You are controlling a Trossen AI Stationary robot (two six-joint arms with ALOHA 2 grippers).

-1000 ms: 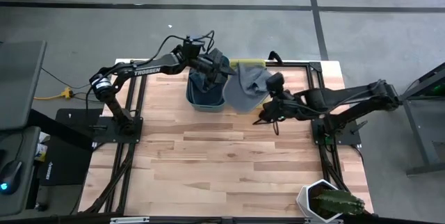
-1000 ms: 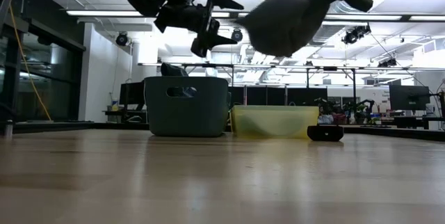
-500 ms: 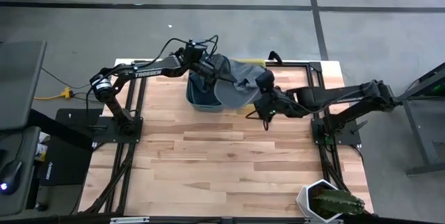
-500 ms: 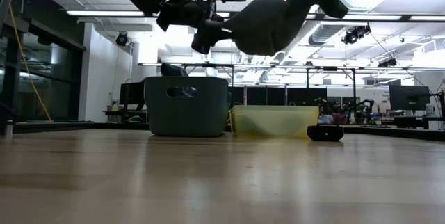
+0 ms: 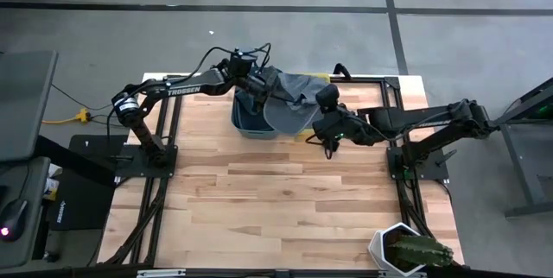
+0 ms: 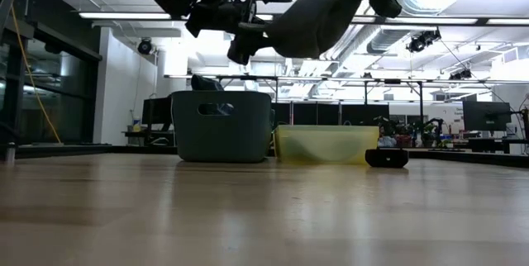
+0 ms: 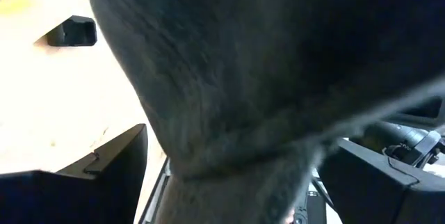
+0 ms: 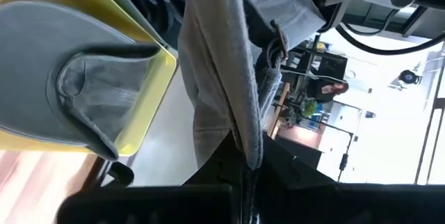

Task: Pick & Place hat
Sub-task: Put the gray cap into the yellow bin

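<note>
Just grey hat (image 5: 292, 105) over dark bin (image 5: 251, 121), yellow tray (image 6: 326, 144) adj

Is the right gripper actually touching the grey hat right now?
Touching. The right wrist view shows the hat's fabric pinched in the shut right gripper, hanging from it.

Two black jointed arms are showing white TROSSEN lettering on the left arm (image 5: 173, 90) and loose black cables looping near its wrist.
</note>
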